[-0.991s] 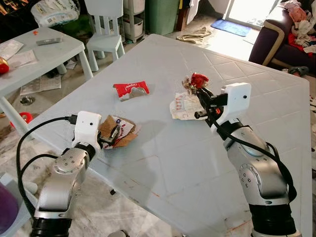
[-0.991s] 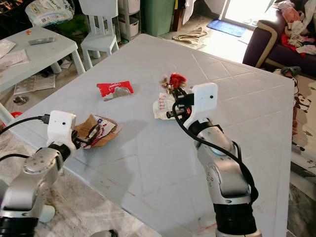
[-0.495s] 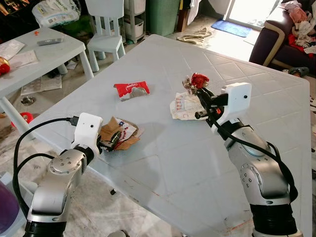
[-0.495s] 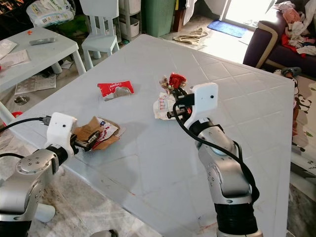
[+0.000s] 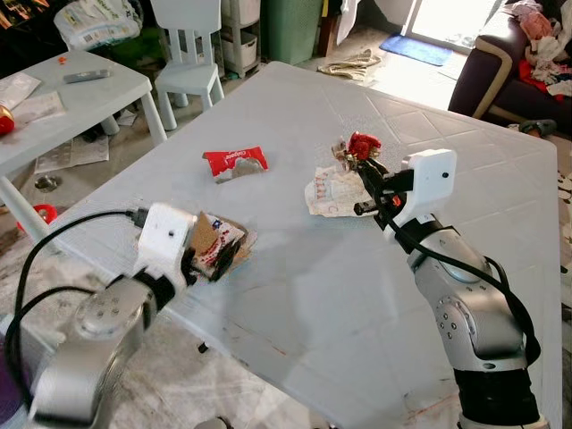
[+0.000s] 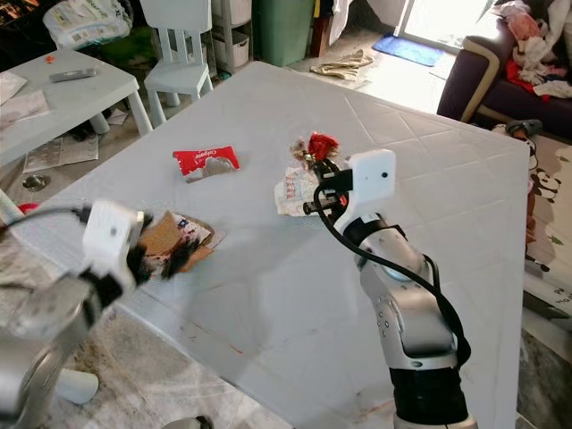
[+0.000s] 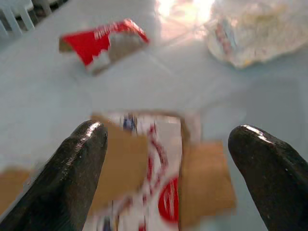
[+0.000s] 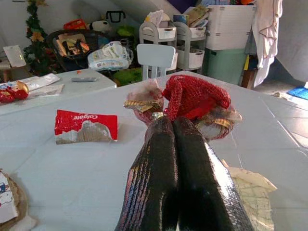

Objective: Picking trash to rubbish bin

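Right gripper (image 8: 173, 144) pinches red mesh wrapper (image 8: 192, 98); left gripper (image 7: 168, 159) gapes empty over torn carton (image 7: 159, 183); toothpaste box (image 5: 235, 162), paper (image 5: 329, 190) remain on bench (image 5: 313, 295)

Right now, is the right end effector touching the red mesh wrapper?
Touching. The right wrist view shows the right end effector shut on the red mesh wrapper, which bulges past both fingertips.

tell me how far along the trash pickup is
Nothing looks binned yet. The right gripper is shut on the red mesh wrapper; the open left gripper straddles the torn brown cardboard. The red toothpaste box and crumpled white paper remain on the table.
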Robot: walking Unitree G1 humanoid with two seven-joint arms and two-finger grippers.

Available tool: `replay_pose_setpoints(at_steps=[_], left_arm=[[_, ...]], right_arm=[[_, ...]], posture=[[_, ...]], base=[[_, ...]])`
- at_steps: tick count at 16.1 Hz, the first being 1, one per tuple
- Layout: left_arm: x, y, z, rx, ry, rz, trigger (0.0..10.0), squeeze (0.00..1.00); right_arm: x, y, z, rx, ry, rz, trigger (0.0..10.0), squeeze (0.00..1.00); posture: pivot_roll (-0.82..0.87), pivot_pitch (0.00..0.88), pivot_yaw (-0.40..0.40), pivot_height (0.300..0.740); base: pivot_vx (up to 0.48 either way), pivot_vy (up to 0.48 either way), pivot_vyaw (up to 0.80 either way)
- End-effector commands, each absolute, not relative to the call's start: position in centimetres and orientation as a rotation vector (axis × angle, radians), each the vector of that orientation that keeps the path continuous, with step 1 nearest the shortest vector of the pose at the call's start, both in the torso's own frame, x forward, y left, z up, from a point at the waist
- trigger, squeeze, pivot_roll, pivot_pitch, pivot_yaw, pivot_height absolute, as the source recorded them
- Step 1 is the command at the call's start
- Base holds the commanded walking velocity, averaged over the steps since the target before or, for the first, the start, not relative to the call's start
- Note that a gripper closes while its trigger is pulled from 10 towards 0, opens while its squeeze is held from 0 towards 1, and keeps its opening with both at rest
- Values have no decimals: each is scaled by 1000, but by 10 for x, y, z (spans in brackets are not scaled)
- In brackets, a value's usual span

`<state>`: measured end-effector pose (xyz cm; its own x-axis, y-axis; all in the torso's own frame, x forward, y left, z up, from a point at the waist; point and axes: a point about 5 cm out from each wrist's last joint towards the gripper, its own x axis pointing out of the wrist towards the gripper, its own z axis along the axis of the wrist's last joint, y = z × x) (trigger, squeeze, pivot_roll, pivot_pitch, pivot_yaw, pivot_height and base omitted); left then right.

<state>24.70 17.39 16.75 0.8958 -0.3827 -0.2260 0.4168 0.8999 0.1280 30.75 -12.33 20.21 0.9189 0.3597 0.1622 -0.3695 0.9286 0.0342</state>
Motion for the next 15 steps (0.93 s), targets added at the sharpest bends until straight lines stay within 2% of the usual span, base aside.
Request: replay_pose_setpoints(at_steps=[1,5,7,15], left_arm=[[240,174,175,184,177,-437,10000,0],[210,171,188,183,131,-513,10000,0],[196,169,181,239,172,-574,10000,0],[183,190,151,324,275,-557,10000,0]], right_arm=[[309,-124,201,54,-146,376,0,0],[313,-117,197,67,-135,405,0,0],[315,-110,197,77,-137,427,0,0],[317,-110,195,74,-138,426,0,0]], posture=[[126,120,-92,740],[193,123,-98,740],[213,122,-98,740],[210,125,-91,740]], base=[[0,0,0],[0,0,0],[0,0,0],[0,0,0]])
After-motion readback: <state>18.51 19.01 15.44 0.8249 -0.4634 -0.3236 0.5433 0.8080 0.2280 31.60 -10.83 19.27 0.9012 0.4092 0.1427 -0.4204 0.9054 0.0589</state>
